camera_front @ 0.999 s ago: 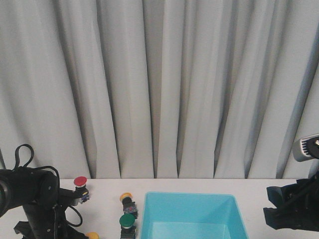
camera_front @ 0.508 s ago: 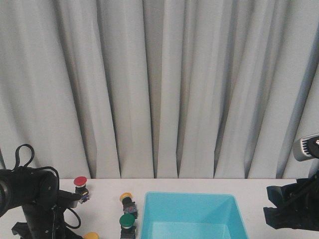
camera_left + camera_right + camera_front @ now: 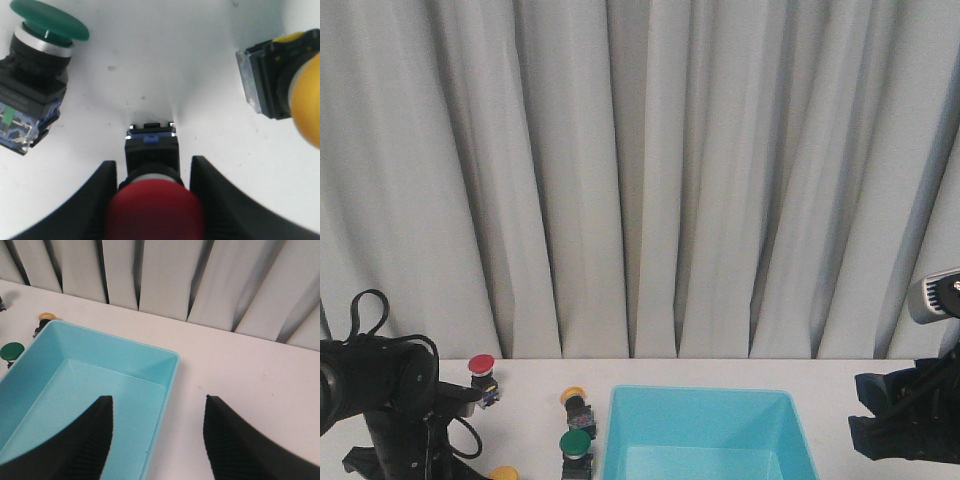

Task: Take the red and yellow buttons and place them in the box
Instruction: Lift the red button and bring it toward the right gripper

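Left pincer [image 3: 152, 200] spread around a red button [image 3: 154, 210] on the white table [image 3: 165, 65]: black fingers [image 3: 100, 190] flanking the black body on both sides, cap nearest the lens, gaps still visible between fingers and body, so not clamped. Beyond it in the left wrist view, a green-capped switch [image 3: 37, 75] lying at 10 o'clock and a yellow button [image 3: 287, 80] at 2 o'clock, both apart from the fingers.

Right pincer [image 3: 155, 440] wide open, holding nothing, hovering high to the right of the cyan box [image 3: 60, 390]; nothing seen inside the box.

In the front view, box [image 3: 705, 435] at bottom centre; at its 9 o'clock another yellow button [image 3: 577, 402] and green switch [image 3: 575, 450], further left a second red button [image 3: 482, 375] near the left arm.
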### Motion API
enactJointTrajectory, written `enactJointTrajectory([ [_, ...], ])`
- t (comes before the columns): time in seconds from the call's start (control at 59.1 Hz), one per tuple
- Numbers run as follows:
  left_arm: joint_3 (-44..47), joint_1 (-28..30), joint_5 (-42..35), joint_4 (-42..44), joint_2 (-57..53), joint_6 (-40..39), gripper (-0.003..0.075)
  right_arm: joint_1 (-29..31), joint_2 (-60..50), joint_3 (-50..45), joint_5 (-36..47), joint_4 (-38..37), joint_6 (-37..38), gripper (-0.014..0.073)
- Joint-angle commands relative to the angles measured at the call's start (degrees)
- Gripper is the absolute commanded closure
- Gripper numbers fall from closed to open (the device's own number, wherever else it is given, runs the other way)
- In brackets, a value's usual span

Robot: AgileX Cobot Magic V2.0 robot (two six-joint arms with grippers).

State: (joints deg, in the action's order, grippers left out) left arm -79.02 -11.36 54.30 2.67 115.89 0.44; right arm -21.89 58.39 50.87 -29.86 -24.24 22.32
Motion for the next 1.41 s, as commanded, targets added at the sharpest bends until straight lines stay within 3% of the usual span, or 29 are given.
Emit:
enactJointTrajectory([
  [0.0, -1.47, -0.04, -0.78, 0.16, -2.65, -0.81, 0.0521, 0.0, -0.62, 1.95, 3.35, -1.18, -0.63, 0.019],
  [0.119, -1.47, -0.04, -0.71, 1.11, -2.85, -0.81, 0.0614, 0.0, -0.62, 1.95, 3.18, -1.32, -2.08, 0.019],
  [0.237, -1.52, -0.04, -0.27, 2.7, -3.37, -0.81, 0.0657, 0.0, -0.62, 1.95, 3.18, -1.2, -7.54, 0.019],
  [0.525, -5.67, -0.04, 2.8, 4.44, -7.2, -0.81, 0.0654, -0.06, -0.29, 1.95, 6.37, -1.43, -17.89, 0.0188],
  [0.779, -13.86, -0.1, 3.89, -2.67, -13.66, -0.44, 0.0654, -0.06, 2.93, 2.09, 9.37, -1.48, -23.75, 0.0137],
  [0.847, -15.83, -0.1, 3.59, -7.02, -15.84, 1.0, 0.0654, -0.06, 4.17, 2.34, 9.18, -1.8, -23.85, 0.0104],
  [0.863, -18.67, -0.1, 3.49, -17.12, -18.98, 4.6, 0.0653, -0.24, 6.34, 3.1, 9.28, -1.79, -23.85, 0.0051],
  [1.134, -19.5, -0.22, 6.46, -46.94, -21.85, 18.1, 0.0651, -9.77, 9.14, 3.72, 19.7, -9.42, -24.06, 0.0029],
  [1.236, -19.5, -0.27, 9.07, -54.81, -21.91, 21.81, 0.065, -12.72, 10.18, 3.72, 24.26, -10.38, -23.77, 0.0029],
  [1.388, -19.5, -0.28, 11.53, -59.99, -22.04, 22.01, 0.0647, -14.91, 10.42, 3.72, 29.43, -10.19, -22.83, 0.0029],
])
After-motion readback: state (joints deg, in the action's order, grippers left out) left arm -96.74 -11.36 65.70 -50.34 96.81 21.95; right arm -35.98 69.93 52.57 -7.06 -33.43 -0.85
